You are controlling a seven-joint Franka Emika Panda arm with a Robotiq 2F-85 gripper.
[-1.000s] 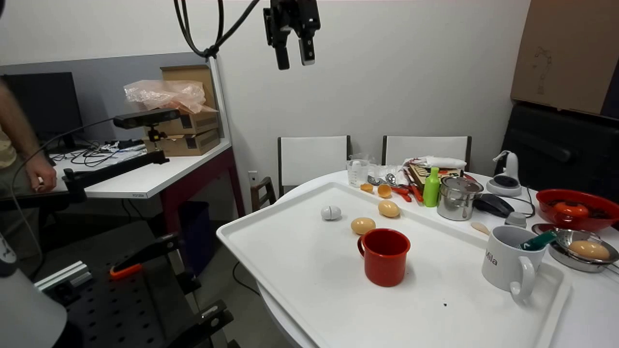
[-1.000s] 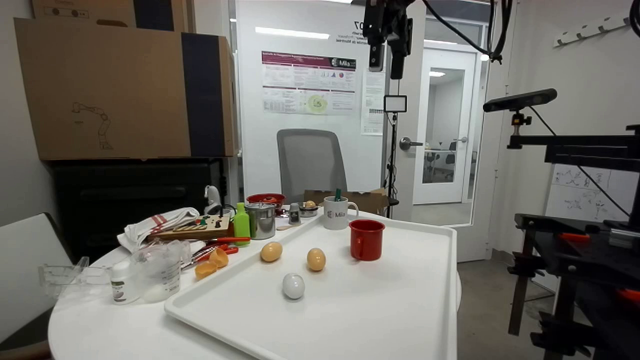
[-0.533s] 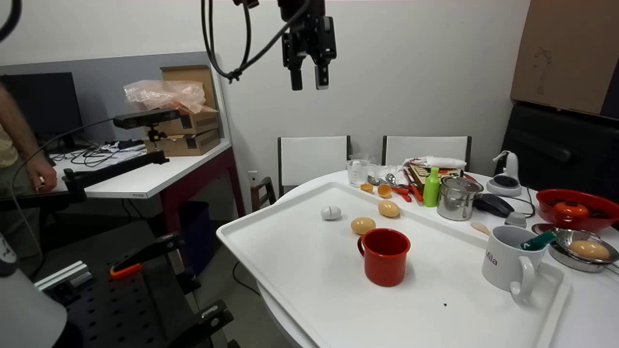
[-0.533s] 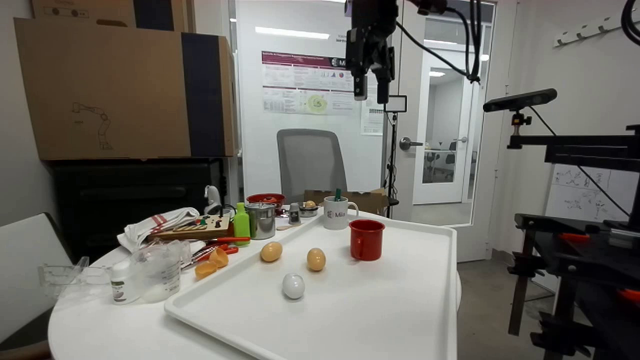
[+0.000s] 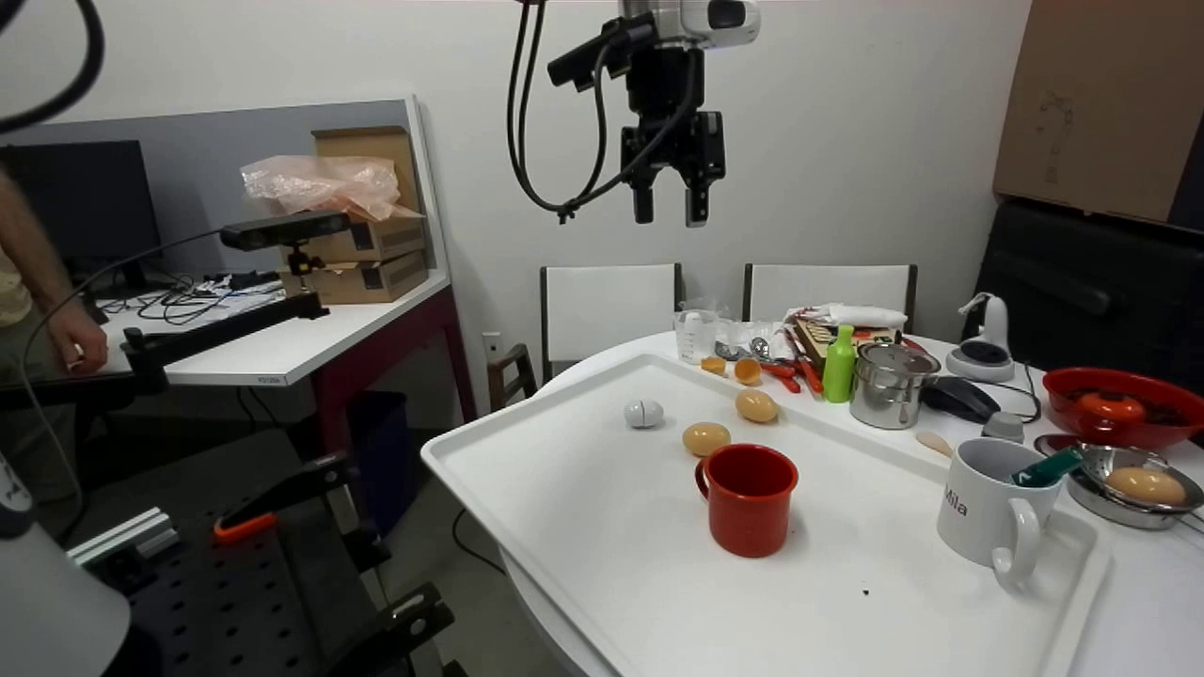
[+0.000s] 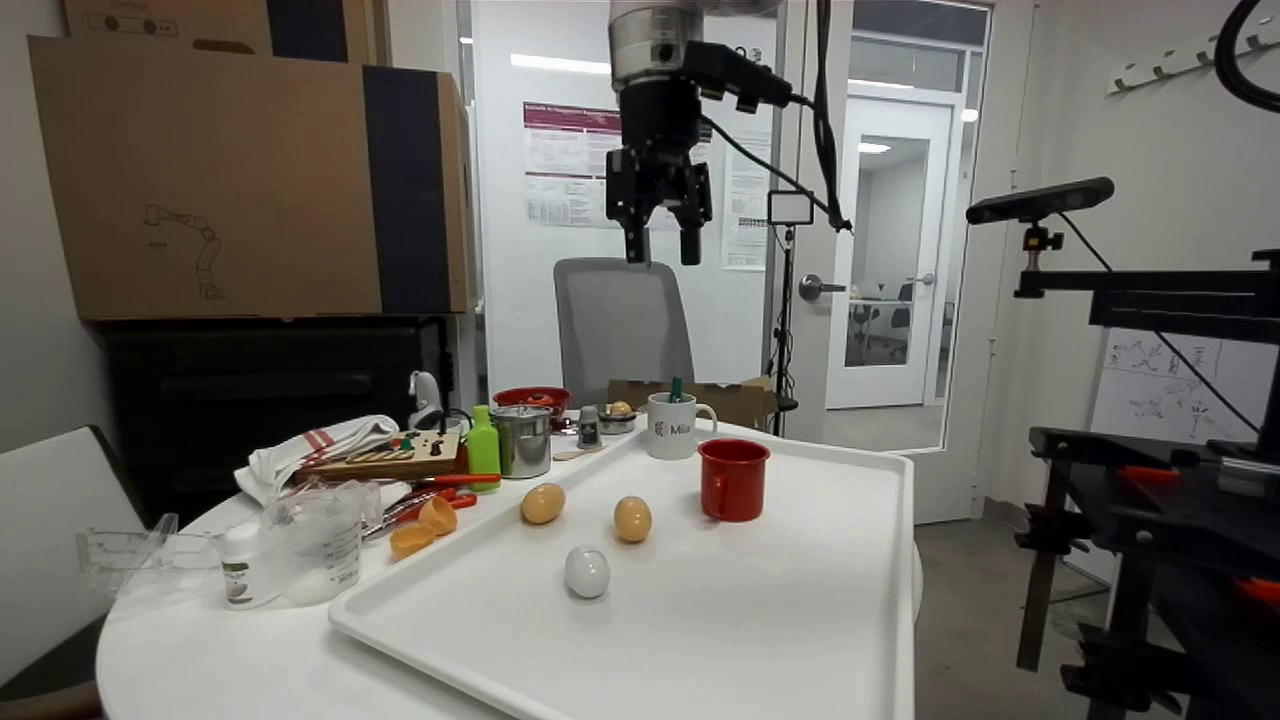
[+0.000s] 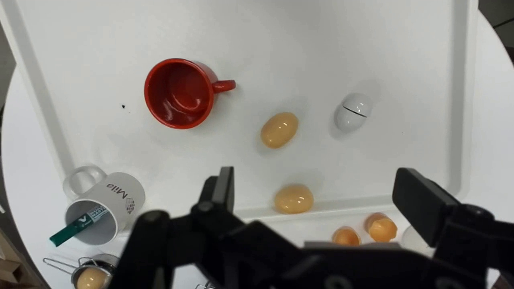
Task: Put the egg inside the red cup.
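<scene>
The red cup (image 5: pixel 750 512) stands upright on the white tray (image 5: pixel 602 527); in the wrist view it is open-topped with nothing inside (image 7: pixel 180 94). A brown egg (image 5: pixel 706 439) lies just beside the cup on its handle side. A second brown egg (image 5: pixel 756 406) lies against the tray's rim. A white egg (image 5: pixel 643 414) with a dark line round it lies farther from the cup. They also show in the other views (image 6: pixel 632 519), (image 7: pixel 294 199), (image 7: pixel 353 112). My gripper (image 5: pixel 670 216) is open and empty, high above the tray, pointing down (image 6: pixel 664 250), (image 7: pixel 316 172).
A white mug (image 5: pixel 992 508) with a green marker stands at the tray's corner. Beyond the rim are eggshell halves (image 5: pixel 748 371), a green bottle (image 5: pixel 839 367), a steel pot (image 5: pixel 889 385), a wide red bowl (image 5: pixel 1124 404) and a plastic measuring cup (image 6: pixel 335 550).
The arm has come down and across over the tray, with its gripper staying open; more of the wrist now shows in both exterior views. The eggs and the cup have not moved.
</scene>
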